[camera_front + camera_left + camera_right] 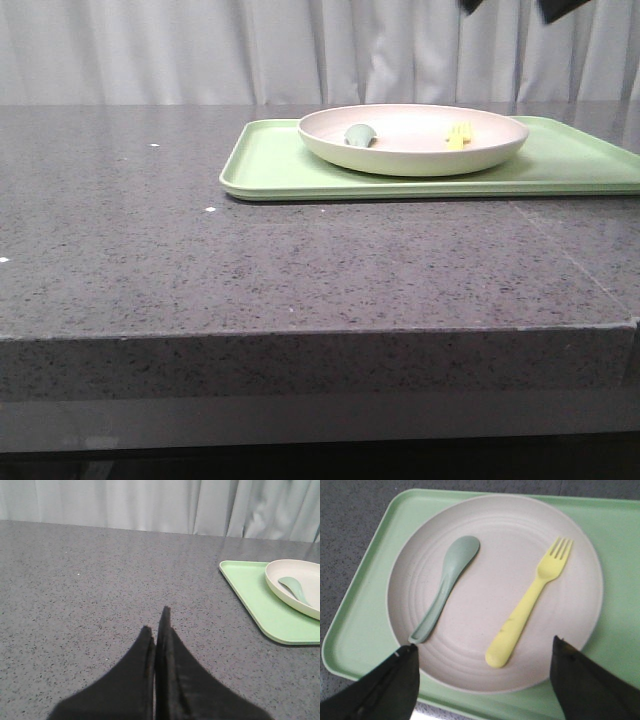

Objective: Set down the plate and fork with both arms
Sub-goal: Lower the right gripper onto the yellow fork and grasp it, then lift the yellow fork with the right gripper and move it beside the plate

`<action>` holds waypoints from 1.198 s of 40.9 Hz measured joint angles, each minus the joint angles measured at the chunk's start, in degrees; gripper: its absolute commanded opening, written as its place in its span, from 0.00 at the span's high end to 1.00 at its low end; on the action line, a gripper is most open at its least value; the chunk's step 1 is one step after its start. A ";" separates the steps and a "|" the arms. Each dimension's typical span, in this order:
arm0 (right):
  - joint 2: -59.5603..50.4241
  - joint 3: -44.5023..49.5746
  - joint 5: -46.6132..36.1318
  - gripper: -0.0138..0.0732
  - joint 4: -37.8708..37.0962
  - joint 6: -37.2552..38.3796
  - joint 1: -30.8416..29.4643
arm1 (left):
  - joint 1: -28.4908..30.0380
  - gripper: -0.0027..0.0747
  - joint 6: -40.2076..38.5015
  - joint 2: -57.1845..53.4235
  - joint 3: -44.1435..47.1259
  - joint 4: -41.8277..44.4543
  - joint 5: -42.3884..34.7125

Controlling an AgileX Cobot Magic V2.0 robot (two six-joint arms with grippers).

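Plainly: matte round plate (495, 587) (ridged) holds slim yellow fork (529, 602), spoon (446, 586).

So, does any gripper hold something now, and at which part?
Nothing is held. The left gripper is shut on nothing; the right gripper is open above the plate.

Nothing for you to read here, honestly. You get no text, labels, brand marks or numbers on the plate (495, 587), the fork (530, 602), the spoon (447, 582), the green tray (270, 165) or the speckled table (300, 270).
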 measured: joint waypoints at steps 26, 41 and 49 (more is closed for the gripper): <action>27.63 -25.54 14.23 0.20 -10.62 15.22 1.30 | 0.00 0.99 0.00 0.00 0.00 0.00 0.10; 28.66 -25.88 14.36 0.53 -11.69 15.36 1.30 | 0.00 0.99 0.00 0.00 0.00 0.00 0.10; 28.75 -25.88 14.71 0.80 -11.35 15.47 1.30 | 0.00 0.99 0.00 0.00 0.00 0.00 0.10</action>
